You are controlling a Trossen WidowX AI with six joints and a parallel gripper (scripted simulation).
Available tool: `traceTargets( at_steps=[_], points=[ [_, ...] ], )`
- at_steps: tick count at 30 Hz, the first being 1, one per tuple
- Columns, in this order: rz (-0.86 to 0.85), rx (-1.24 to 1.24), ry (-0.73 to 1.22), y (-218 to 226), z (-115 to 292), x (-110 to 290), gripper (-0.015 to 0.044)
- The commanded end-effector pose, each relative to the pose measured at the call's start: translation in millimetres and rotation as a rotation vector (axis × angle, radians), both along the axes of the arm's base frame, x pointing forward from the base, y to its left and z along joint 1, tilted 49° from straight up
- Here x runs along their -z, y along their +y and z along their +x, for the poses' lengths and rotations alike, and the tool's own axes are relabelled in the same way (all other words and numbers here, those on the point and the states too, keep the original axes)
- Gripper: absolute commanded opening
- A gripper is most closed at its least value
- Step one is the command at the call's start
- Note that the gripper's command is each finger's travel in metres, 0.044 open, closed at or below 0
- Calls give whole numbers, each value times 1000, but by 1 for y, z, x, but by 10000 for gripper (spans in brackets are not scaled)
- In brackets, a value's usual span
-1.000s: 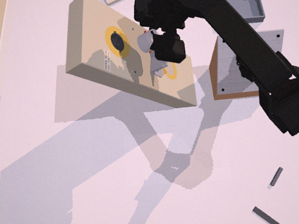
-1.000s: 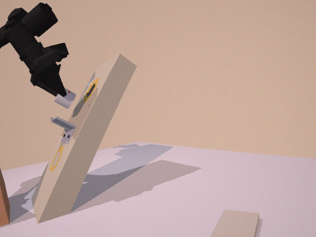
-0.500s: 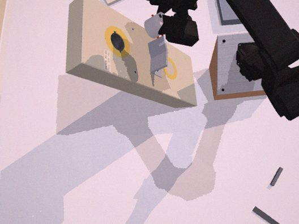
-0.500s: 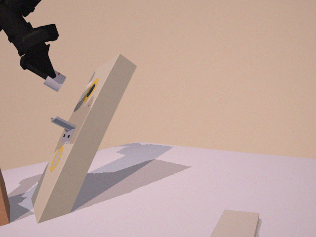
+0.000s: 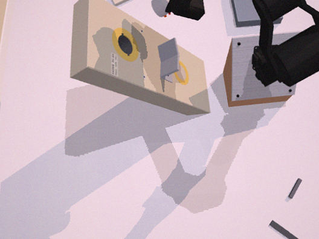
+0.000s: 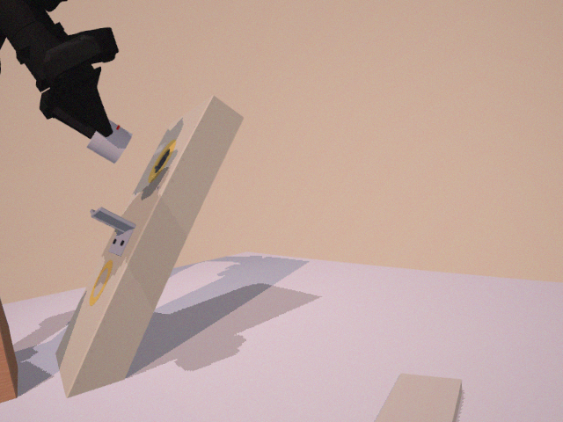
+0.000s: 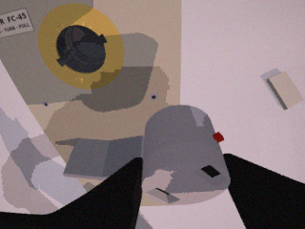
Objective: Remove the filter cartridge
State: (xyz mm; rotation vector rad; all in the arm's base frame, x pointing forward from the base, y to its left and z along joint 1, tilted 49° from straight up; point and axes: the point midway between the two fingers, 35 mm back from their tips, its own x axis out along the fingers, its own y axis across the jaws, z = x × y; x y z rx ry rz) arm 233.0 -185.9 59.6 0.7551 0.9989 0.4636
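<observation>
The black arm rises from its base, bends at the elbow and reaches out high above the table, the wrist angled downward. At its end the gripper (image 6: 103,131) points down and away, held well up in the air. Its two dark fingers stand partly apart, clamped on the sides of a small grey cartridge (image 7: 181,153), which hangs free of everything else.
</observation>
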Motion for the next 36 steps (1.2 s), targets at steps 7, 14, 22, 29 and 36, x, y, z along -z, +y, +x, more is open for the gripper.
traceTargets(
  at_steps=[7,14,22,29,36],
  points=[
    [-1,130,212,-18,-22,37,0],
    [-10,302,435,-39,-49,77,0],
    [-25,538,675,-61,-83,120,0],
    [-40,751,848,-76,-112,150,0],
    [-41,757,853,-77,-113,150,0]
  ],
)
